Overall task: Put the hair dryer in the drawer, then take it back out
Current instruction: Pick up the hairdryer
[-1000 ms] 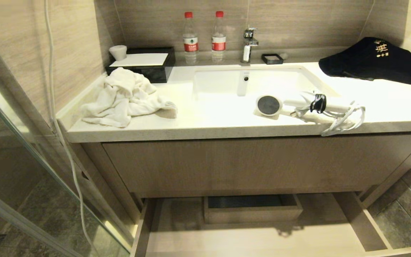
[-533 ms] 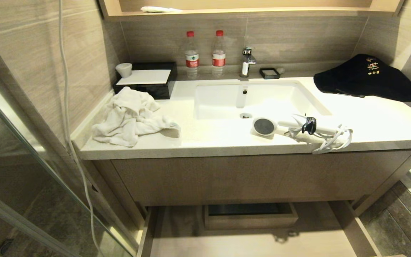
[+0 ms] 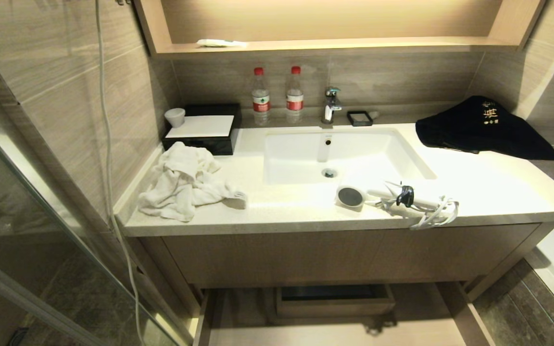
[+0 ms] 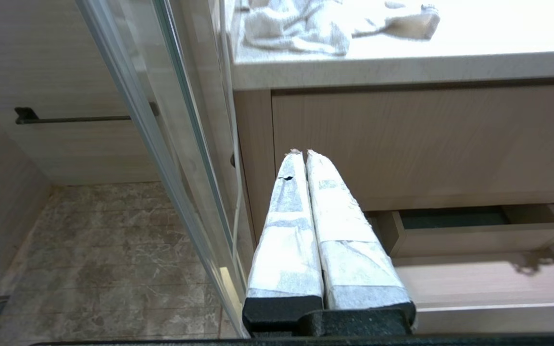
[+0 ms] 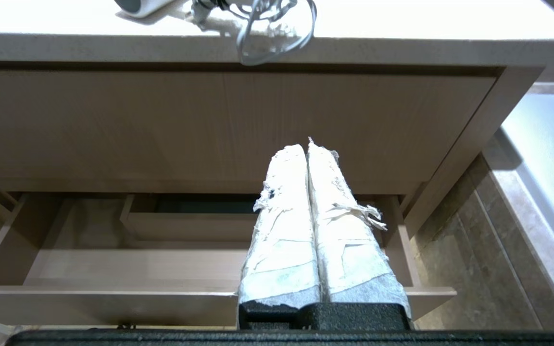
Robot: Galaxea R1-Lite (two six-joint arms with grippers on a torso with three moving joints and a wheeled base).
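Dryer [image 3: 392, 199] on surface [image 3: 488, 192] edge above open drawer [image 5: 128, 264], within reach. Left tool [image 4: 302, 153], right tool [image 5: 306, 144]: fingers together, empty, low before drawer.

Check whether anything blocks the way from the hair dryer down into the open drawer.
Nothing visible does. The hair dryer lies at the counter's front edge, cord hanging over it, and the drawer stands pulled out below. Both grippers are shut and hold nothing.

water bottles: two [image 3: 260, 97] [image 3: 295, 95]
towel: one [image 3: 185, 187]
hair dryer: one [image 3: 387, 199]
drawer: one [image 3: 334, 331]
black cloth: one [image 3: 479, 129]
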